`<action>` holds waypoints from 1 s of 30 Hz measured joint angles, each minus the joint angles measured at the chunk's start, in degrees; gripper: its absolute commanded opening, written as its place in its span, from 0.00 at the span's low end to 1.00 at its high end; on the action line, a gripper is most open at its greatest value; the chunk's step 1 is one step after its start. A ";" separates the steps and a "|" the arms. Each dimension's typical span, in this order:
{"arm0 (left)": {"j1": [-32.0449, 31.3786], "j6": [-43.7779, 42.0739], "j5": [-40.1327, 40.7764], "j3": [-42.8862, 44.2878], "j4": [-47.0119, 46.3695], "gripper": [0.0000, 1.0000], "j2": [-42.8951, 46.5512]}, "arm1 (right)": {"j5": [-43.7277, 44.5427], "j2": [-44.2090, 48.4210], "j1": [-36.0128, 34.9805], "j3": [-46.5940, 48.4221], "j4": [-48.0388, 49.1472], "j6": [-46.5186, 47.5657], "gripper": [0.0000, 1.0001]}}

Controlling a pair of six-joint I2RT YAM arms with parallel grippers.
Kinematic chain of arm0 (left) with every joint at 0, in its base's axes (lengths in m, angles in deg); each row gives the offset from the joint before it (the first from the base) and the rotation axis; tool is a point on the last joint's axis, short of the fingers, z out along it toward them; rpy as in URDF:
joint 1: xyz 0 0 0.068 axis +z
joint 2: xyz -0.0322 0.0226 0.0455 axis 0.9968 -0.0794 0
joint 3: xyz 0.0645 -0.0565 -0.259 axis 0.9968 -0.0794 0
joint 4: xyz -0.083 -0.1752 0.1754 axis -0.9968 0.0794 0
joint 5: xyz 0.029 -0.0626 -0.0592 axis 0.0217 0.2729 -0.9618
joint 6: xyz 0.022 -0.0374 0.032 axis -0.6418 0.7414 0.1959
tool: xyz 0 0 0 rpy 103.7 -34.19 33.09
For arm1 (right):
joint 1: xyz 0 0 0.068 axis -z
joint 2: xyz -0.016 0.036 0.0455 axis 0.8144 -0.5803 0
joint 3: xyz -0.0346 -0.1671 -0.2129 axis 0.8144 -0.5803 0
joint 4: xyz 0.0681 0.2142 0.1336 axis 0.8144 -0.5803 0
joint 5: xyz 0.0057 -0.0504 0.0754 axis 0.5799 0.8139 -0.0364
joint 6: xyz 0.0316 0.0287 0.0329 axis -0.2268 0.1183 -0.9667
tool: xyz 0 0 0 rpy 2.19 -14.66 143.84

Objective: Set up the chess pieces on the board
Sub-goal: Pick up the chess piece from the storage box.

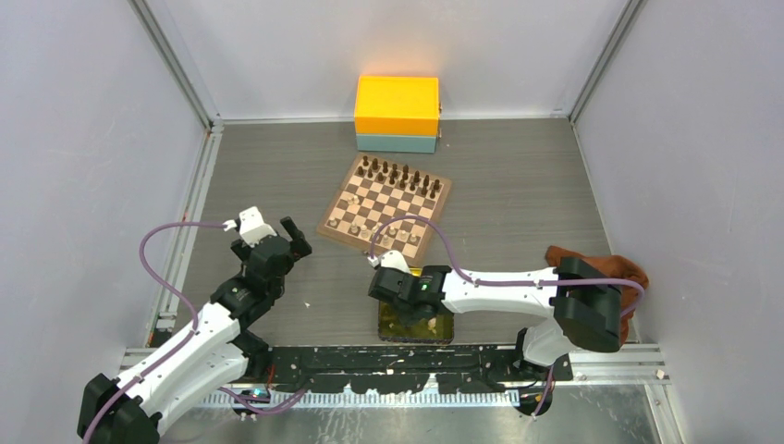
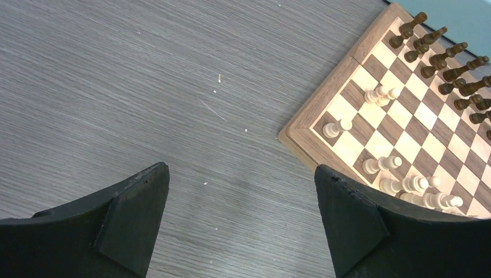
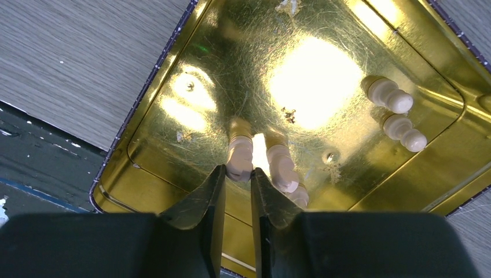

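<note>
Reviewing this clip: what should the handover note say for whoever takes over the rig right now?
Left gripper: open, empty, over the table beside the board.
Right gripper: jaws nearly together around a pale piece lying in the gold tray; grip unconfirmed.
Done: dark pieces fill the far rows; several pale pieces stand on the near side.
Left: at least four pale ones lie in the tray; move them to the board and finish the pale rows.
</note>
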 measured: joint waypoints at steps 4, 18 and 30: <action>0.00 0.00 0.00 0.00 -0.13 0.96 -0.11 | 0.00 0.00 0.24 0.00 0.07 0.00 0.17; 0.00 0.00 0.00 0.00 -0.37 0.96 -0.09 | 1.29 0.15 0.24 1.38 -2.08 0.22 0.08; 0.00 0.00 0.02 0.00 -0.33 0.96 0.83 | 3.65 1.07 0.24 6.84 -6.29 1.99 0.08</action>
